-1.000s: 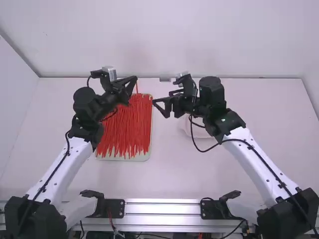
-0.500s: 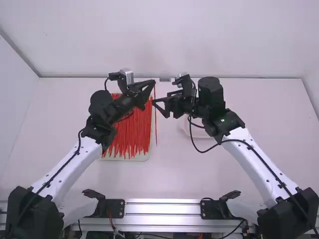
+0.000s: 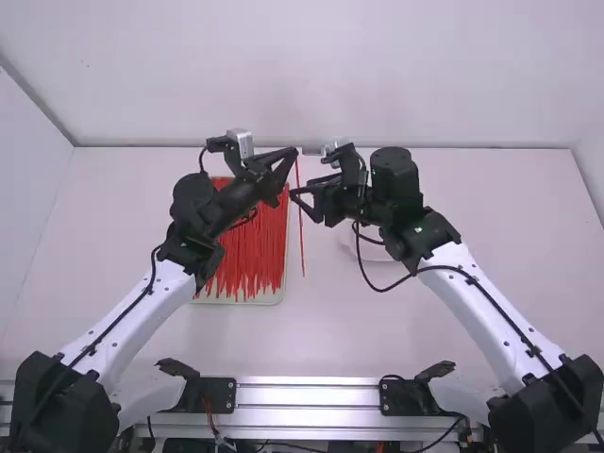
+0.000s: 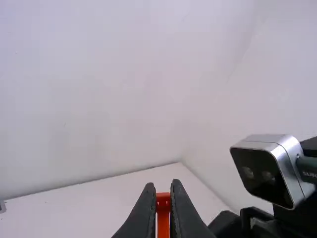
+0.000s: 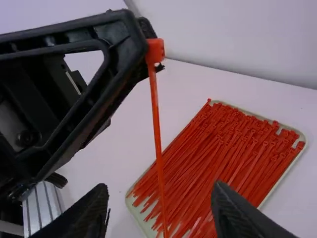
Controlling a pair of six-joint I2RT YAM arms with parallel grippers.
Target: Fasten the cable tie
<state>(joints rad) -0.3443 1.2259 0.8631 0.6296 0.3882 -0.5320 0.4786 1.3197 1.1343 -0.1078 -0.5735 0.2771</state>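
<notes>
you see the left end effector (image 3: 293,157) clamped on the square head of one slim red plastic cable tie (image 3: 300,222). its straight strap hangs above the white counter (image 3: 472,189), near the right end effector (image 3: 302,207), whose fingers are spread apart.

The cable tie (image 3: 300,222) is plain bright orange-red; the heap of ties (image 3: 247,241) is the same red, on a pale cream tray (image 3: 241,300); left gripper (image 3: 293,156) and right gripper (image 3: 302,206) are black; arm links (image 3: 123,321) white; bench (image 3: 491,198) white.
</notes>
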